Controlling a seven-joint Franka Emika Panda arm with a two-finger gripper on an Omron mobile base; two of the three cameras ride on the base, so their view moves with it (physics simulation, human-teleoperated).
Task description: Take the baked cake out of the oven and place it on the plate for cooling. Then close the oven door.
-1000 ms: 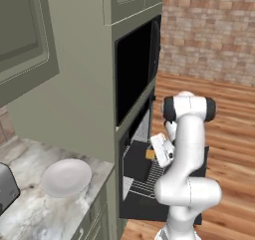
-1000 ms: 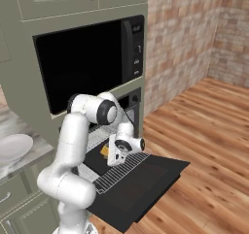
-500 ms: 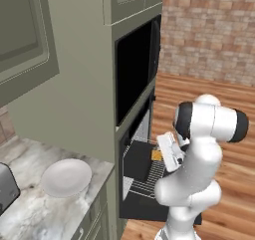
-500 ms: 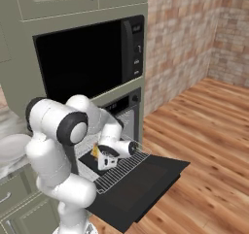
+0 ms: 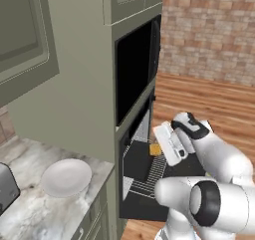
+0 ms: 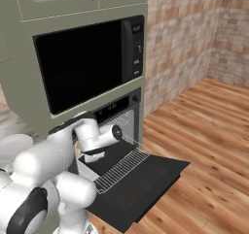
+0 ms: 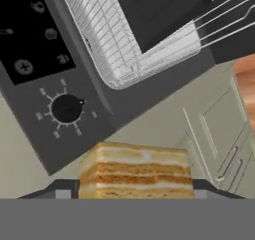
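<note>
The oven (image 6: 116, 131) sat in the middle of the right base view under the larger black cavity, and its door (image 6: 141, 182) lay folded down flat toward the lower centre, the wire rack (image 6: 121, 167) drawn out over it. At the lower left of the left base view the white plate (image 5: 66, 177) waited on the marble counter (image 5: 30, 211), beside the silver toaster (image 5: 7, 186) at the left edge.

My gripper (image 5: 164, 147) was at centre right of that view, outside the oven mouth, its fingers clamped on the cake (image 7: 137, 172). In the hand view that layered golden block sat at bottom centre between my tips, with the round knob (image 7: 67, 108) at the left.

I judged the carrying step to be under way: cake lifted off the rack, not yet delivered. Next I needed to swing it left past the cabinet edge, over the plate, lower and let go. The door remained to be shut.
</note>
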